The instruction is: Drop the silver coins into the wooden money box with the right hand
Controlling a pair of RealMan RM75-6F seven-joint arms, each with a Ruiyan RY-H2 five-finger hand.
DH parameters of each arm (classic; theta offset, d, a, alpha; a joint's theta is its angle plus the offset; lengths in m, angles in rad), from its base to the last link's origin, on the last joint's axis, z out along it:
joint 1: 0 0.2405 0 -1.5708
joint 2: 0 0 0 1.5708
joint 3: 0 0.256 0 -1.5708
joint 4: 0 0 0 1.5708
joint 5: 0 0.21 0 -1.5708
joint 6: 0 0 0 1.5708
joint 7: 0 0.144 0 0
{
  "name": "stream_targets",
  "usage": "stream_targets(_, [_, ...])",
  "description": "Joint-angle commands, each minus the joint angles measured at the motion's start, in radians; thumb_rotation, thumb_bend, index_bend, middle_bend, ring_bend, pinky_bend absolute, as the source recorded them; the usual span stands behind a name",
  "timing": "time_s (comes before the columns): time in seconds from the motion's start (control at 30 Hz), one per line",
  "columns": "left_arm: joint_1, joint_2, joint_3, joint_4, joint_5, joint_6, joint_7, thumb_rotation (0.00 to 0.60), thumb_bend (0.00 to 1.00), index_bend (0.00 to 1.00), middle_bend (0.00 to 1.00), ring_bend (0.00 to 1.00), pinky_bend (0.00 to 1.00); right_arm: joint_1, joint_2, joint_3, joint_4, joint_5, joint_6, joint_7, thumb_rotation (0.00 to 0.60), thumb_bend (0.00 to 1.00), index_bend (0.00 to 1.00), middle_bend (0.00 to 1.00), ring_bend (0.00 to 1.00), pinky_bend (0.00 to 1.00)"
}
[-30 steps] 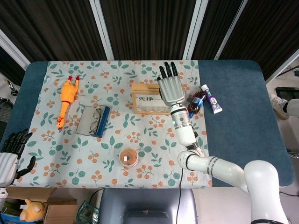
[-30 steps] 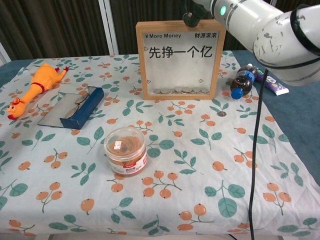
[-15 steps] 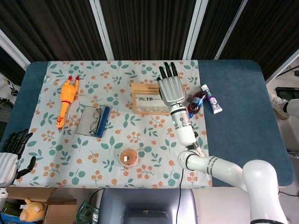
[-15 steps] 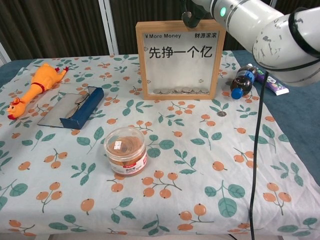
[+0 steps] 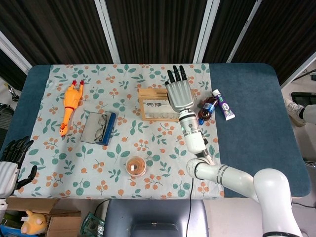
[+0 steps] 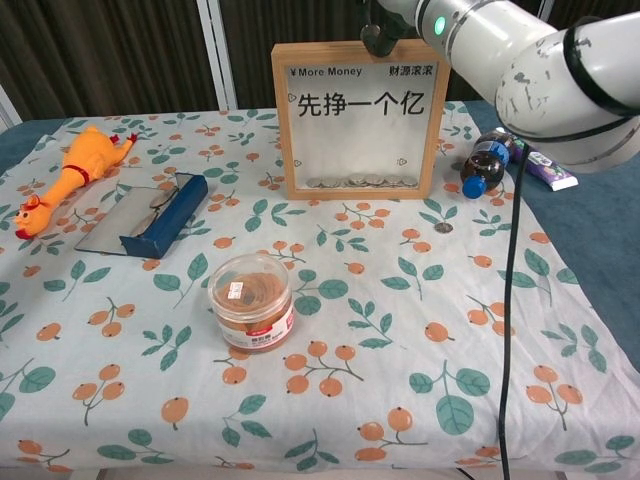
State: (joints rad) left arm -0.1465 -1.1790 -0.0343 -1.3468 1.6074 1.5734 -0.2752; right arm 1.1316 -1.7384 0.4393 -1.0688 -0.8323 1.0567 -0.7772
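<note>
While its black fingers lie stretched out side by side, pointing toward the far edge of the table, the right hand hovers flat over the right end of the upright wooden money box with a clear front pane; whether anything is pinched beneath the palm cannot be told from either view. Only a dark part of that hand shows above the box's top rail in the chest view. That box stands with its long axis running left to right across the table, its printed front facing the robot, and a row of silver coins lies along its floor behind the pane. One more small silver coin rests on the leaf-patterned tablecloth in front of the box's right corner. Just right of the box lie a small dark cola bottle and a white and purple tube. Nearer the robot stands a round clear lidded tub with brown contents. Further left, a pair of spectacles lies in an open blue glasses case, beside a yellow rubber chicken. Off the table's near left corner hangs the left hand, fingers loosely curled around nothing.
</note>
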Motion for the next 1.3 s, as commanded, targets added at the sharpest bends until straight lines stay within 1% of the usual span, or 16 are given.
stream_targets(0.03, [0.0,0.0,0.0,0.0,0.0,0.001,0.0,0.6,0.45,0.0,0.0,0.0,0.0,0.0,0.001,-0.003,-0.003,-0.001,-0.001,0.001,0.6,0.62,0.65,0.26,0.07,0.16])
stream_targets(0.1, [0.0,0.0,0.0,0.0,0.0,0.001,-0.001,0.6,0.45,0.0,0.0,0.0,0.0,0.0,0.003,-0.005,-0.006,-0.004,0.001,0.005,0.6,0.62,0.61,0.26,0.07,0.16])
stream_targets(0.37, [0.001,0.0,-0.001,0.001,0.001,0.004,-0.002,0.6,0.45,0.0,0.0,0.0,0.0,-0.002,0.007,-0.012,-0.013,-0.008,0.007,0.01,0.6,0.62,0.57,0.26,0.07,0.16])
stream_targets(0.47, [0.0,0.001,-0.001,0.001,0.001,0.002,-0.004,0.6,0.45,0.0,0.0,0.0,0.0,-0.014,0.026,-0.011,-0.052,-0.036,0.028,0.043,0.6,0.62,0.55,0.26,0.07,0.16])
stream_targets(0.53, [0.001,0.002,-0.001,0.001,0.001,0.004,-0.007,0.6,0.46,0.0,0.0,0.0,0.0,-0.044,0.057,-0.022,-0.125,-0.094,0.069,0.102,0.6,0.62,0.54,0.26,0.07,0.16])
stream_targets(0.57, [0.002,0.002,-0.002,0.001,0.002,0.007,-0.009,0.6,0.45,0.0,0.0,0.0,0.0,-0.066,0.076,-0.034,-0.169,-0.131,0.096,0.133,0.6,0.62,0.54,0.26,0.07,0.16])
stream_targets(0.63, [0.004,0.004,-0.003,0.002,0.002,0.014,-0.014,0.6,0.45,0.0,0.0,0.0,0.0,-0.133,0.124,-0.081,-0.273,-0.232,0.18,0.197,0.6,0.62,0.53,0.26,0.07,0.16])
stream_targets(0.67, [0.005,0.004,-0.004,0.002,0.001,0.015,-0.016,0.6,0.45,0.0,0.0,0.0,0.0,-0.177,0.15,-0.116,-0.328,-0.284,0.231,0.221,0.6,0.62,0.53,0.26,0.07,0.16])
stream_targets(0.73, [0.005,0.004,-0.004,0.001,-0.001,0.012,-0.017,0.6,0.45,0.0,0.0,0.0,0.0,-0.244,0.187,-0.171,-0.405,-0.344,0.295,0.246,0.6,0.61,0.52,0.26,0.07,0.16])
stream_targets(0.8, [0.004,0.003,-0.002,-0.001,0.001,0.011,-0.012,0.6,0.45,0.0,0.0,0.0,0.0,-0.317,0.223,-0.233,-0.474,-0.393,0.35,0.274,0.6,0.59,0.51,0.26,0.07,0.16])
stream_targets(0.9, [0.005,0.001,0.001,-0.005,0.011,0.018,-0.001,0.6,0.45,0.0,0.0,0.0,0.0,-0.407,0.256,-0.32,-0.522,-0.446,0.395,0.32,0.6,0.59,0.51,0.26,0.07,0.16])
stream_targets(1.0, [0.005,-0.002,0.002,-0.009,0.015,0.019,0.012,0.6,0.45,0.0,0.0,0.0,0.0,-0.478,0.251,-0.391,-0.487,-0.497,0.424,0.379,0.6,0.59,0.52,0.26,0.07,0.16])
stream_targets(1.07, [0.004,-0.003,0.004,-0.01,0.016,0.016,0.015,0.6,0.45,0.0,0.0,0.0,0.0,-0.51,0.224,-0.42,-0.425,-0.519,0.43,0.412,0.6,0.59,0.52,0.26,0.07,0.16])
stream_targets(1.1, [0.003,-0.003,0.004,-0.011,0.016,0.013,0.017,0.6,0.45,0.0,0.0,0.0,0.0,-0.527,0.2,-0.435,-0.373,-0.527,0.425,0.433,0.6,0.59,0.53,0.26,0.07,0.16])
stream_targets(1.2, [0.0,-0.004,0.005,-0.013,0.018,0.01,0.021,0.6,0.45,0.0,0.0,0.0,0.0,-0.555,0.13,-0.452,-0.234,-0.529,0.392,0.489,0.6,0.59,0.54,0.26,0.07,0.16])
stream_targets(1.3, [0.0,-0.004,0.004,-0.014,0.017,0.01,0.021,0.6,0.45,0.0,0.0,0.0,0.0,-0.566,0.07,-0.449,-0.131,-0.523,0.348,0.54,0.6,0.59,0.54,0.26,0.07,0.15])
